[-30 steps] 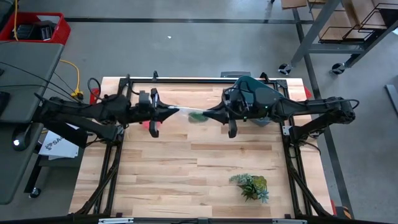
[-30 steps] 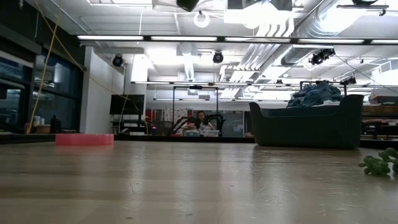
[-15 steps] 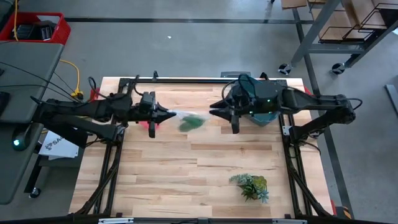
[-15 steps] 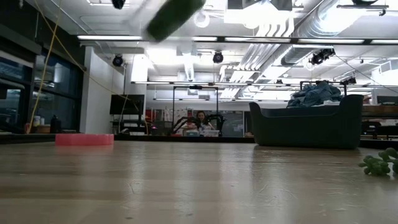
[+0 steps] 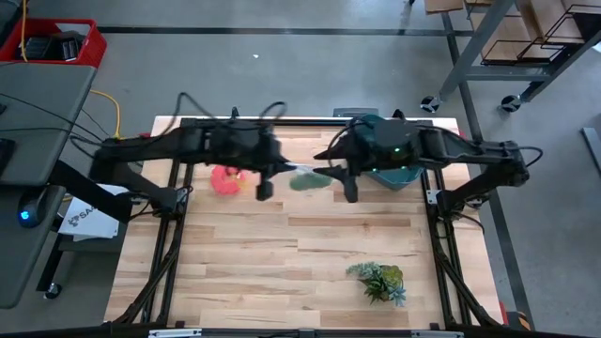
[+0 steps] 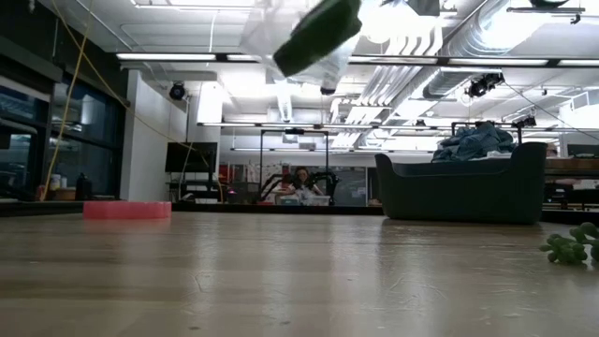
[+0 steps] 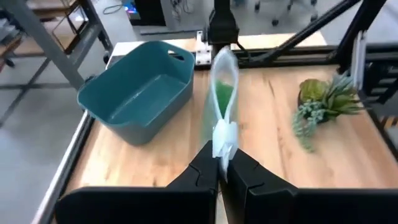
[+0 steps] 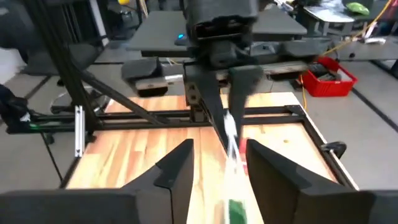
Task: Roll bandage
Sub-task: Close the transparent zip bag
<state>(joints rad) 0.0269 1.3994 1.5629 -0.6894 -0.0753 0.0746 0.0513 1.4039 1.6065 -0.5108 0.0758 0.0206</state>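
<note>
The left hand (image 7: 219,163) is pinched shut on the neck of a clear plastic bag (image 7: 224,93), which hangs above the pale wooden desk (image 5: 282,253) so the rolled green fabric bandage (image 5: 308,180) inside stays suspended. The right hand (image 8: 217,163), fingers parted and empty, straddles the bag's free end, seemingly poised to extract the roll.

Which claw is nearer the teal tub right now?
The right. The right claw hangs open just beside the teal tub, over the table's back half; the shut left claw is farther off, pinching a clear bag.
</note>
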